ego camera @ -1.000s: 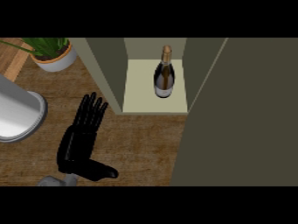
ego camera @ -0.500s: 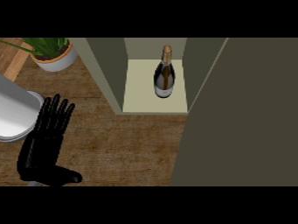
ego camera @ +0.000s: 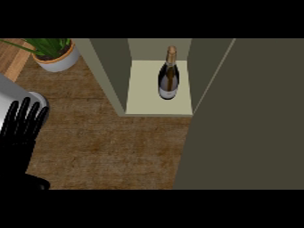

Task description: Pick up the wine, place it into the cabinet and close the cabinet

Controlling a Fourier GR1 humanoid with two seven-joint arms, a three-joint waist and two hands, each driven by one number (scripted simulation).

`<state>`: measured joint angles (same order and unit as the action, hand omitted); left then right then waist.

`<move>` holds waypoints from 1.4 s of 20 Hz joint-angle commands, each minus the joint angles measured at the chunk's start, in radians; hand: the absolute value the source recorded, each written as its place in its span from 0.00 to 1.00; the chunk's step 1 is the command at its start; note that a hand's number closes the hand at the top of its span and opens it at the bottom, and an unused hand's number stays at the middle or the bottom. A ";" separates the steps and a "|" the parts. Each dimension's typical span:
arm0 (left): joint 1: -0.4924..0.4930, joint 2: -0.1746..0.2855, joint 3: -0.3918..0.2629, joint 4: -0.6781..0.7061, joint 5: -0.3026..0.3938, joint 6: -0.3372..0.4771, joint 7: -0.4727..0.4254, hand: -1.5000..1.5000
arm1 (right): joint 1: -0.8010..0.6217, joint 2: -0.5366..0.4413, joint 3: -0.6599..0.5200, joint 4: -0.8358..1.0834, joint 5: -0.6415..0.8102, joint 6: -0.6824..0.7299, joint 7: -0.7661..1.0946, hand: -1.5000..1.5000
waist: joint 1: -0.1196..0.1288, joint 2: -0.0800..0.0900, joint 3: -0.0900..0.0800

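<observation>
The wine bottle [ego camera: 169,80], dark with a gold neck, stands on the pale shelf inside the olive cabinet [ego camera: 108,71] at the top middle of the head view. The cabinet's door [ego camera: 253,116] is a big olive panel filling the right side, swung out and leaving the opening uncovered. My left hand [ego camera: 13,142] is at the lower left over the wooden counter, fingers straight and pointing up, holding nothing, far from the bottle. My right hand does not show.
A pale grey cylinder [ego camera: 3,104] comes in from the left edge, just behind my left hand's fingertips. A potted plant [ego camera: 55,55] in a white pot stands at the top left beside the cabinet. Brown counter [ego camera: 115,147] lies between hand and cabinet.
My left hand has drawn back to the left and down, away from the cabinet. The bottle stays on the shelf and the door has not moved.
</observation>
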<state>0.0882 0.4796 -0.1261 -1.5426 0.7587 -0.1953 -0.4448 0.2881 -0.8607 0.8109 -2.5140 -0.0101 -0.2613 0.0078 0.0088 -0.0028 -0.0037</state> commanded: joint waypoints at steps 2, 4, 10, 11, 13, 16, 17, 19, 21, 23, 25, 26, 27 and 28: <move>-0.020 0.049 0.050 0.036 0.029 -0.068 0.011 0.00 | -0.091 0.104 0.100 -0.189 -0.002 0.001 0.160 1.00 | 0.007 0.004 -0.003; 0.022 0.053 0.057 0.012 0.050 -0.100 0.003 0.00 | -0.110 0.140 0.081 -0.163 -0.036 -0.012 0.176 1.00 | 0.021 0.005 -0.002; 0.000 0.078 0.081 0.020 0.075 -0.111 0.039 0.00 | -0.167 0.201 0.077 -0.127 -0.063 0.010 0.171 1.00 | 0.035 0.007 -0.003; -0.022 0.081 0.078 0.027 0.064 -0.105 0.047 0.00 | -0.190 0.211 0.076 -0.100 -0.073 0.027 0.183 1.00 | 0.033 0.010 -0.003; -0.010 0.083 0.080 0.016 0.073 -0.109 0.052 0.00 | -0.206 0.223 0.053 -0.110 -0.090 0.027 0.203 1.00 | 0.050 0.011 -0.004; -0.031 0.098 0.094 0.028 0.078 -0.115 0.062 0.00 | -0.260 0.264 0.038 -0.057 -0.093 0.037 0.228 1.00 | 0.062 0.014 -0.006; -0.031 0.111 0.106 0.030 0.091 -0.137 0.060 0.00 | -0.269 0.277 0.038 -0.052 -0.098 0.040 0.230 1.00 | 0.067 0.014 -0.006; -0.032 0.114 0.115 0.051 0.101 -0.149 0.063 0.00 | -0.300 0.316 0.026 -0.023 -0.111 0.039 0.245 1.00 | 0.073 0.016 -0.006; -0.059 0.108 0.105 0.037 0.108 -0.143 0.081 0.00 | -0.365 0.353 0.002 0.031 -0.115 0.043 0.286 1.00 | 0.078 0.018 -0.006; -0.066 0.107 0.109 0.052 0.097 -0.133 0.079 0.00 | -0.441 0.392 -0.019 0.053 -0.118 0.039 0.351 1.00 | 0.075 0.015 -0.006; -0.090 0.102 0.102 0.067 0.095 -0.136 0.086 0.00 | -0.531 0.468 -0.019 0.128 -0.113 0.027 0.379 1.00 | 0.071 0.015 -0.006; -0.072 0.107 0.114 0.082 0.104 -0.155 0.078 0.00 | -0.583 0.512 -0.038 0.190 -0.117 0.017 0.398 1.00 | 0.083 0.016 -0.006; -0.059 0.094 0.102 0.097 0.090 -0.146 0.078 0.00 | -0.636 0.552 -0.039 0.190 -0.109 -0.006 0.470 1.00 | 0.066 0.010 -0.007; -0.067 0.129 0.117 0.070 0.108 -0.159 0.104 0.00 | -0.714 0.597 -0.087 0.229 -0.131 -0.013 0.500 1.00 | 0.073 0.010 -0.005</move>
<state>0.0250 0.5867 -0.0188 -1.4734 0.8563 -0.3414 -0.3642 -0.2499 -0.4246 0.7170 -2.3526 -0.1025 -0.2333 0.3882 0.0802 0.0107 -0.0094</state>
